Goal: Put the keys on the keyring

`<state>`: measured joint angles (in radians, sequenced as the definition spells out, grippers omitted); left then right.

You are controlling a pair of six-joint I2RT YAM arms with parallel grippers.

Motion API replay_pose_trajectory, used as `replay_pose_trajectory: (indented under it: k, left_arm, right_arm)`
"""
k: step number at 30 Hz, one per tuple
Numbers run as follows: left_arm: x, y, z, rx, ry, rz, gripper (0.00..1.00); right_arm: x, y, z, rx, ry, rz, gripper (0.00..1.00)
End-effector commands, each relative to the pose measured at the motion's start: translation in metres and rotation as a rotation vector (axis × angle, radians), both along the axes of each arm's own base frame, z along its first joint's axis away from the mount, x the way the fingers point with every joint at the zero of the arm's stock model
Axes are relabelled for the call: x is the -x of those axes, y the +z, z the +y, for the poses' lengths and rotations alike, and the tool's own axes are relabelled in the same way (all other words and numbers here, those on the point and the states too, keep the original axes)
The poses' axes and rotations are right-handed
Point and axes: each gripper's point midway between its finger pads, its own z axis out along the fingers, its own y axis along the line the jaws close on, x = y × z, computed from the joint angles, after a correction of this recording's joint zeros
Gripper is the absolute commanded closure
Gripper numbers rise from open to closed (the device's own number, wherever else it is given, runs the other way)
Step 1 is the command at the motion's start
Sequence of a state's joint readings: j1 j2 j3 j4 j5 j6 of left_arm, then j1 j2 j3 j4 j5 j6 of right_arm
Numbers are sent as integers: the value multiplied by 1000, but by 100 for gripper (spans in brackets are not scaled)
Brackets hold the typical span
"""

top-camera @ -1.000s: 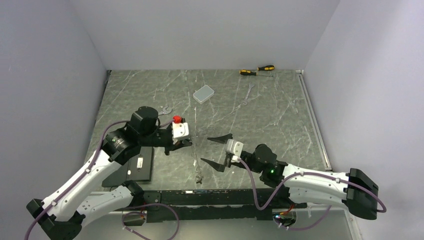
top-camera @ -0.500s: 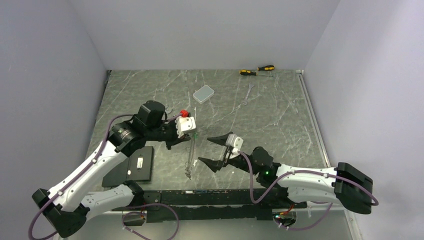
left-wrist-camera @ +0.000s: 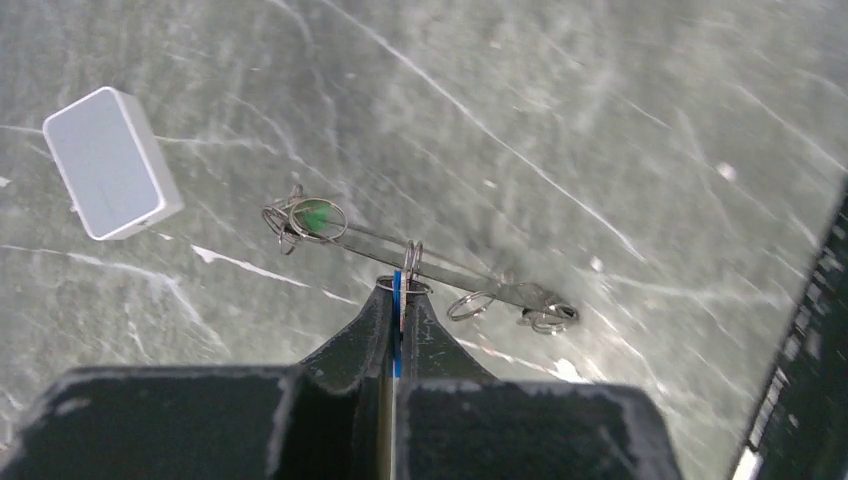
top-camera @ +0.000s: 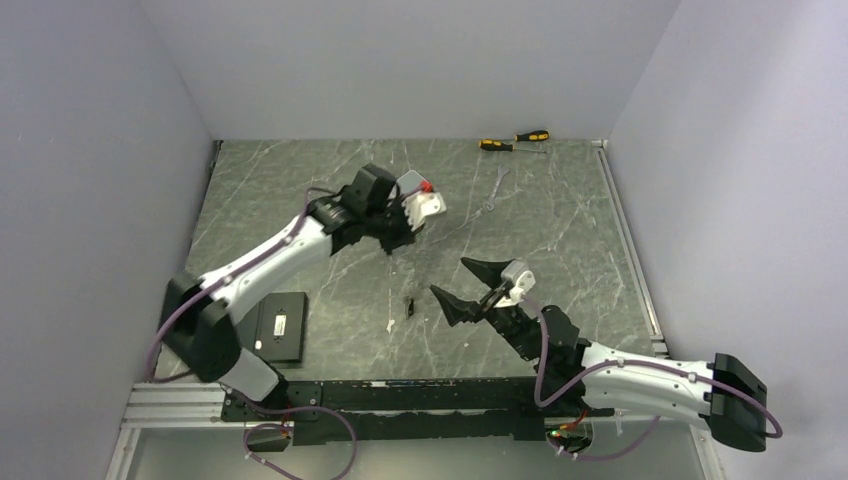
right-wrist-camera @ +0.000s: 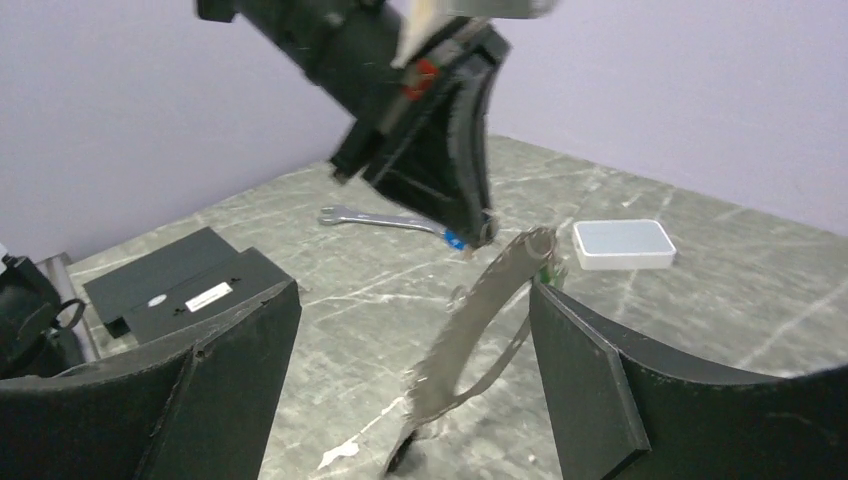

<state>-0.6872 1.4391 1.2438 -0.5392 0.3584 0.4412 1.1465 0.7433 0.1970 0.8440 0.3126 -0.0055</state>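
My left gripper is shut on the blue key and holds it above the table. The keyring, a long thin silvery loop, hangs from the small ring at that key. A green key sits at one end of the loop, and small rings bunch at the other. In the right wrist view the keyring slants down, blurred, from the left gripper to a dark end near the table. My right gripper is open and empty, its jaws wide on either side of the loop.
A grey rounded box lies on the table just beyond the keyring. A silver wrench lies behind the left gripper, another wrench lies further right, and yellow-and-black screwdrivers lie by the back wall. A black box sits at the near left.
My left arm has swung away from me and to the right, carrying the blue key and the hanging keyring. My right gripper has moved right and turned toward it, still open.
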Motion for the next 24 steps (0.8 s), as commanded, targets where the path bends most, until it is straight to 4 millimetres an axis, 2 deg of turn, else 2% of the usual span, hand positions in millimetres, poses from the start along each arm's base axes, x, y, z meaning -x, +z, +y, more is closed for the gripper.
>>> replay_pose_trajectory:
  k: [1, 2, 4, 5, 7, 10, 12, 14, 18, 20, 24]
  left_arm:
    - [-89, 38, -16, 36, 223, -122, 100]
    - [-108, 40, -10, 20, 309, -98, 100]
    - [-135, 29, 5, -48, 452, -23, 100]
    - [-140, 19, 14, -90, 509, 19, 100]
    - [-140, -7, 30, -152, 621, 94, 100]
    - [-119, -53, 45, -170, 712, 199, 100]
    - [-97, -82, 56, -180, 769, 284, 100]
    - [-78, -101, 67, -201, 800, 326, 100]
    - [-46, -127, 93, -254, 880, 376, 100]
    - [-37, -136, 108, -289, 927, 376, 100]
    - [-33, -155, 146, -376, 1103, 406, 100]
  right_arm:
    - [-6, 3, -20, -29, -81, 38, 11]
    - [-5, 6, -24, -34, -89, 36, 11]
    - [-4, 9, -32, -44, -98, 37, 11]
    - [-3, 10, -36, -49, -105, 38, 11]
    - [-2, 9, -43, -60, -112, 49, 11]
    - [1, 2, -50, -75, -116, 70, 11]
    - [2, -4, -51, -79, -111, 90, 11]
    - [3, -8, -50, -79, -101, 106, 11]
    - [7, -9, -46, -68, -73, 118, 11]
    - [8, -9, -44, -64, -63, 123, 11]
    - [9, -10, -40, -69, -48, 138, 12]
